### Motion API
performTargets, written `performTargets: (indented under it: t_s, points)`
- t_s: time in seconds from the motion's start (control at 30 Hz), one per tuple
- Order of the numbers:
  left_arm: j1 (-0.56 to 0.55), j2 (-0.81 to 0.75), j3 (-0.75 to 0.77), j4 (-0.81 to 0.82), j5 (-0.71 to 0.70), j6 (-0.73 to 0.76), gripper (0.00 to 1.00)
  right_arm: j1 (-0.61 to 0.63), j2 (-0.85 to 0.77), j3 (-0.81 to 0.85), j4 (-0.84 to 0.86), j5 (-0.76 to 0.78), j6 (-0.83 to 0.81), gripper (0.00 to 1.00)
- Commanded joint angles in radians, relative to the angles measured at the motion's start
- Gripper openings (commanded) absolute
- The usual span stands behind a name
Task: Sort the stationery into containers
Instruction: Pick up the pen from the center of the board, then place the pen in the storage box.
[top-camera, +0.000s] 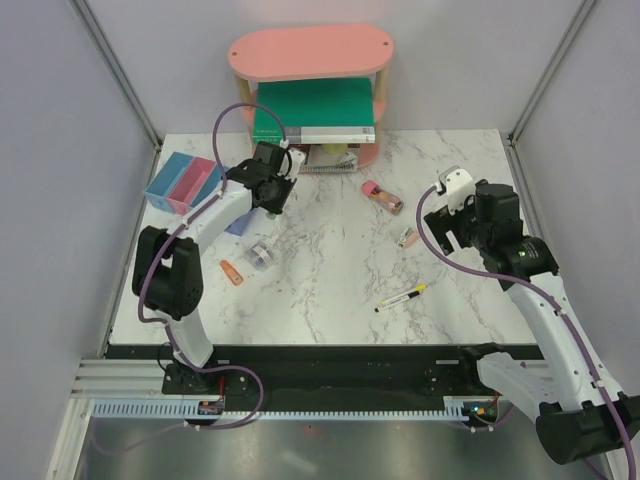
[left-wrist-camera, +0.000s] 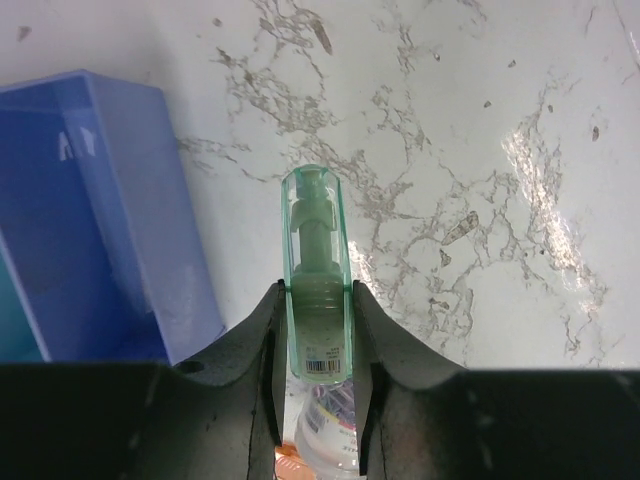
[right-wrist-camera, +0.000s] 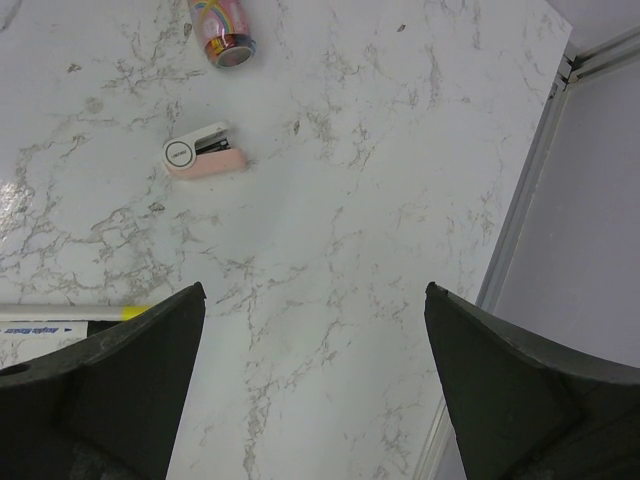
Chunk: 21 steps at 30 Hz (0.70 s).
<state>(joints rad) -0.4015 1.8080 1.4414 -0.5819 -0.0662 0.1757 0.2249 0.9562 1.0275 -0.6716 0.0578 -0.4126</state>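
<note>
A green piece (left-wrist-camera: 316, 225) is gripped between the narrowly closed fingers of the left end effector (left-wrist-camera: 316, 300), its long axis running straight out along the fingers and its far end standing proud of them, above the counter (left-wrist-camera: 480, 150). In the left wrist view a blue bin (left-wrist-camera: 90, 220) of the row of containers (top-camera: 185, 182) is seen just beside the fingers, to their left, its long side lying nearly parallel to the piece. Which compartment this is cannot be told, since the arm hides part of the row from above. The coming move is judged to be a short sideways shift over that bin before release. The right end effector (right-wrist-camera: 315, 295) is spread wide and holds nothing, with a pale pink piece (right-wrist-camera: 205, 152) lying on the counter ahead and to its left. The left arm is by far the nearer to the containers
</note>
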Motion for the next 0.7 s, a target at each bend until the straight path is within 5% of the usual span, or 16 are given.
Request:
performTargets:
  t_s: [0.0, 0.67]
  points:
    - [0.009, -0.050, 0.045, -0.018, -0.092, 0.027, 0.02, -0.002, -0.020, 0.054, -0.003, -0.010, 0.003, 0.98]
    - [0.174, 0.099, 0.152, 0.047, -0.161, 0.143, 0.02, -0.001, -0.031, 0.069, -0.013, -0.003, 0.005, 0.98]
